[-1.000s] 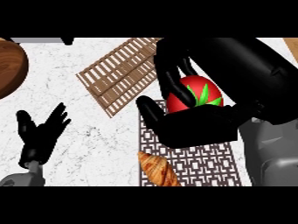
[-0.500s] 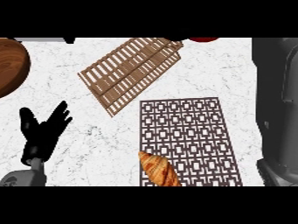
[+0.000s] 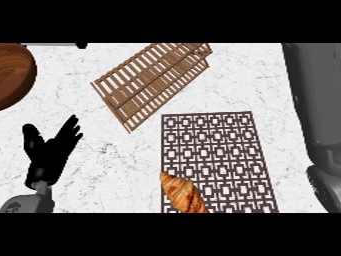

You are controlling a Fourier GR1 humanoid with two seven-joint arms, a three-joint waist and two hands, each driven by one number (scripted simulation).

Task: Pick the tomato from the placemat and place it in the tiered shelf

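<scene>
The tomato shows nowhere in the head view. The brown slatted tiered shelf (image 3: 152,83) lies tilted at the upper middle of the counter. Below it and to the right is the dark patterned placemat (image 3: 221,155), with only a croissant (image 3: 182,192) on its lower left corner. My left hand (image 3: 49,155) rests open at the lower left, fingers up, holding nothing. Of my right arm only the grey forearm (image 3: 326,105) is visible, running along the right edge; its hand is out of view.
A round wooden bowl (image 3: 2,76) sits at the upper left, cut by the edge. White marble counter (image 3: 114,150) lies bare between my left hand and the placemat.
A second ago my right hand held the tomato over the placemat's top edge. It rose past the shelf's far end, and now hand and tomato are out of view. The left hand stayed put.
</scene>
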